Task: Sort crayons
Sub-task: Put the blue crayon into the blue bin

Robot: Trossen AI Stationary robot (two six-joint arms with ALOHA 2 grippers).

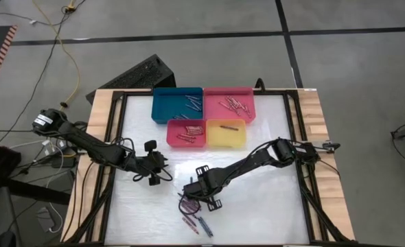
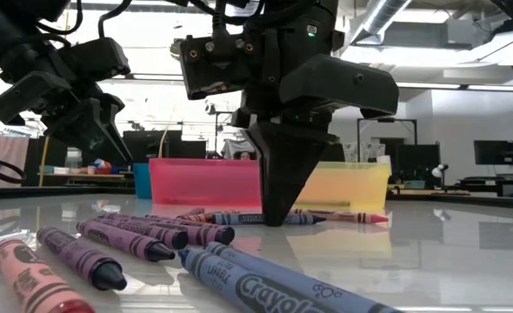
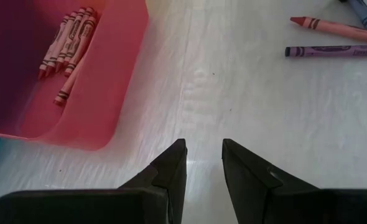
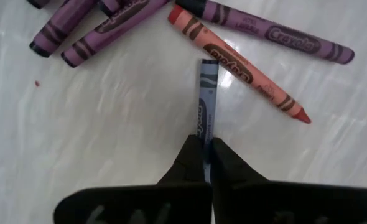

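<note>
Sorting is partly done, judging by the filled trays and the loose pile on the table. The right gripper (image 4: 207, 155) is closing its fingers around the middle of a blue crayon (image 4: 207, 102) that is lying flat on the white table (image 1: 271, 206), at the edge of the unsorted crayons (image 1: 194, 218) near the front of the table. In the right wrist view, several purple crayons (image 4: 90, 28) and one red crayon (image 4: 239, 65) are lying just beside the gripped one. The left gripper (image 3: 203, 163) is waiting over bare table, fingers slightly parted and holding nothing, near the red tray (image 3: 124, 81).

Four trays are standing together at the far side. The blue tray (image 1: 163, 106) is holding a few dark crayons. The pink tray (image 1: 213, 96) and the red tray are each holding a cluster of reddish crayons. The yellow tray (image 1: 220, 140) is holding what looks like a single crayon. About a dozen crayons are waiting to be sorted.
</note>
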